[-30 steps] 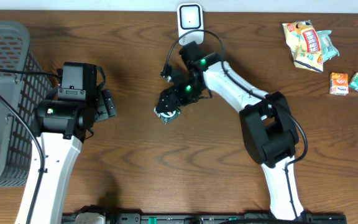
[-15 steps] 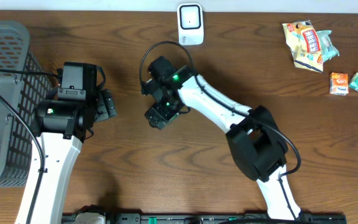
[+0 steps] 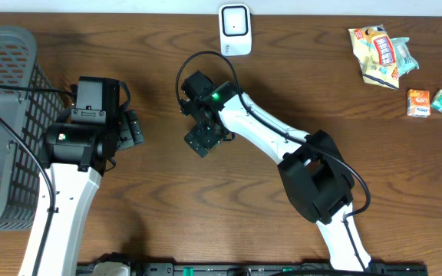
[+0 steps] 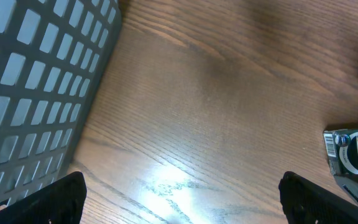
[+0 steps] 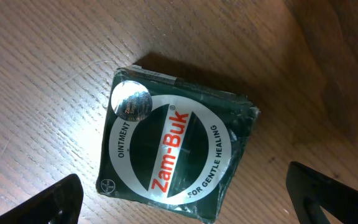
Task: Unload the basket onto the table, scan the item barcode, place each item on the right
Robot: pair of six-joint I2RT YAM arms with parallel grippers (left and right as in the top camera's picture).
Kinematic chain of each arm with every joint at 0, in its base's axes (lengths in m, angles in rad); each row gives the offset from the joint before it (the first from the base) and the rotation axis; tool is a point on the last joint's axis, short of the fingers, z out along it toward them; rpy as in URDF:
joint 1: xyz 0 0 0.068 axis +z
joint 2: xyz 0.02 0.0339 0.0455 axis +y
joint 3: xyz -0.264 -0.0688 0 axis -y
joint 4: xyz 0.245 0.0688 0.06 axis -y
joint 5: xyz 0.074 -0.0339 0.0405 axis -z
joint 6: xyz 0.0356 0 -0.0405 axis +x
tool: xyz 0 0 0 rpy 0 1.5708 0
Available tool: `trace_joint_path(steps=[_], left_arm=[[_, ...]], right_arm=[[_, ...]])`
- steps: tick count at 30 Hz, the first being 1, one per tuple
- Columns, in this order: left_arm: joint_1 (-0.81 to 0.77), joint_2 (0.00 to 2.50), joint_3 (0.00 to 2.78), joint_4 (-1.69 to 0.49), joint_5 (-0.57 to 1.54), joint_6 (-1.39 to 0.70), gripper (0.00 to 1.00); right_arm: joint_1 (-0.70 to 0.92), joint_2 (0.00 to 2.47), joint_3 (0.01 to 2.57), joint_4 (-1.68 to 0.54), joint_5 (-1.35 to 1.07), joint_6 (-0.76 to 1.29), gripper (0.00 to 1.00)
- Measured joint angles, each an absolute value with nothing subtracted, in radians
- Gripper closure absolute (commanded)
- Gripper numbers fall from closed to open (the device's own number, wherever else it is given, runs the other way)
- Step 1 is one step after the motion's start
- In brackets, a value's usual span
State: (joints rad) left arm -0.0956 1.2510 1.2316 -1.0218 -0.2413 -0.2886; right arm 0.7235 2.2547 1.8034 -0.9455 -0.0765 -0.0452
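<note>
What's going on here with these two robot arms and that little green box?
The right pincer hangs open over a green Zam-Buk ointment box that lies flat on the table and is not gripped. The left pincer is open and empty beside the grey basket. The white scanner stands at the table's far edge, apart from the box.

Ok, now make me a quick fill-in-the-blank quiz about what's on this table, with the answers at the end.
1. The green box lying under the right gripper reads ____ in red letters.
2. The grey mesh container beside the left gripper is a ____.
3. Neither gripper holds anything; both have their jaws ____.
4. The snack packets lie on the robot's ____ side of the table.

Missing words: Zam-Buk; basket; open; right.
</note>
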Motion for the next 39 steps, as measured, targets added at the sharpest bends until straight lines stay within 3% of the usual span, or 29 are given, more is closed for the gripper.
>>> trace_joint_path(steps=[18, 39], left_arm=[[-0.096, 1.251, 1.232, -1.021, -0.241, -0.289, 0.02], [-0.096, 1.251, 1.232, -1.021, -0.241, -0.289, 0.02]], right_arm=[[0.724, 2.255, 1.789, -0.924, -0.097, 0.000, 0.01], [0.724, 2.284, 1.782, -0.900, -0.097, 0.076, 0.14]])
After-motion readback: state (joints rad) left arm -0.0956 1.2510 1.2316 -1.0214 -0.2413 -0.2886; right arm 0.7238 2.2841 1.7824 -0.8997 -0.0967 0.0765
